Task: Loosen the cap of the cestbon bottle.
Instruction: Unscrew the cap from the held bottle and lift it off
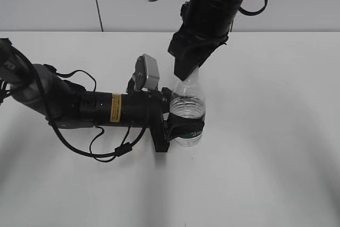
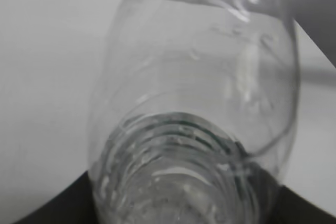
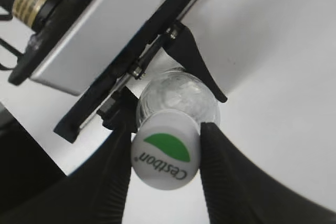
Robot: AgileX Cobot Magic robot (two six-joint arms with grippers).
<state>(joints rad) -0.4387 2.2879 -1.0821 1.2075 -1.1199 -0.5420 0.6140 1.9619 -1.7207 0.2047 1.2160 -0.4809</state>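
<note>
White worktop (image 1: 276, 174) and pale wall fill the background. Right end effector (image 3: 165, 156) is lowered from above over the cap (image 3: 165, 156), its two dark fingers (image 3: 218, 166) pressed to either side of the white cap, so it is judged clamped on it. Left end effector (image 1: 183, 128) is closed around the lower body of the cestbon bottle (image 1: 187, 107) at the green label band, bottle held upright on the worktop near centre. In the left wrist view only the clear bottle (image 2: 194, 129) is seen, very close. Cap is seen seated on the neck; grasping is judged done, twisting not yet confirmed, loosening left.
</note>
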